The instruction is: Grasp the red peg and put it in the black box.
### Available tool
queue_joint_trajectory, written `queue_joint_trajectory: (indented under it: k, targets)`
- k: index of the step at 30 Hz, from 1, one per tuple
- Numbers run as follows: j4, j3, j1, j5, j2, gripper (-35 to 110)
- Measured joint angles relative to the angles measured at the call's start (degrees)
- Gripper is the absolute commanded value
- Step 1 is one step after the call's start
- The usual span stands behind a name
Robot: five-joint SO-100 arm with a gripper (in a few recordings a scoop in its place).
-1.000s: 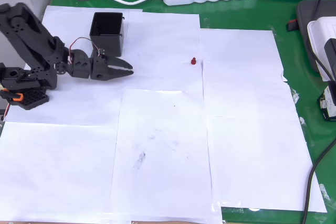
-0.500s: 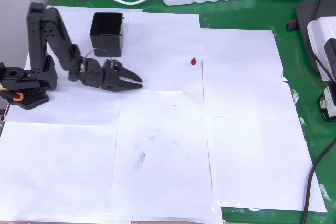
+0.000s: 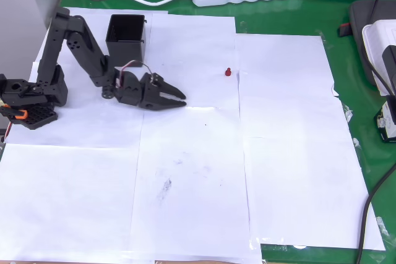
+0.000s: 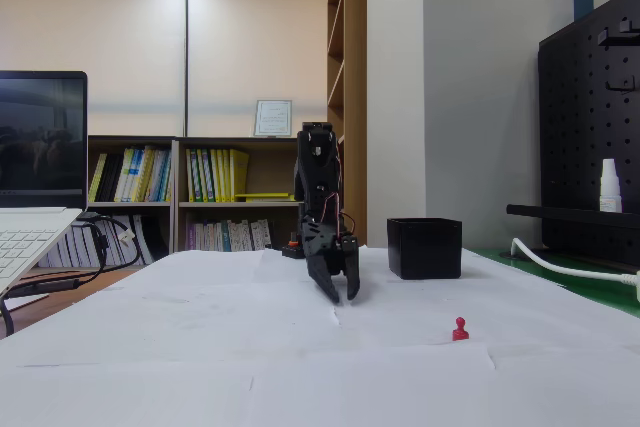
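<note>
Reaching toward the red peg, nothing yet grasped.

Nearest in the fixed view, red peg (image 4: pixel 460 329) upright on the white paper (image 3: pixel 185 171), well apart from everything. Farther back, gripper (image 3: pixel 175 97) low over the paper, jaws slightly parted, empty, pointed roughly pegward. Farthest, black box (image 3: pixel 127 39) near the arm's base. Best handled, judging from this, by opening wider, centring over the tiny peg, then descending straight.

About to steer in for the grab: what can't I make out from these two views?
- Black box interior: the fixed view sees only its outer walls; the overhead view shows it dark inside.
- Red peg: too small overhead to tell its shape.
- Claw height above the paper: not readable overhead.
</note>
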Motion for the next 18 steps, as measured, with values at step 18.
queue_joint_trajectory:
  k: [18]
  targets:
    - [0.0,0.62,-9.32,0.88,0.18,0]
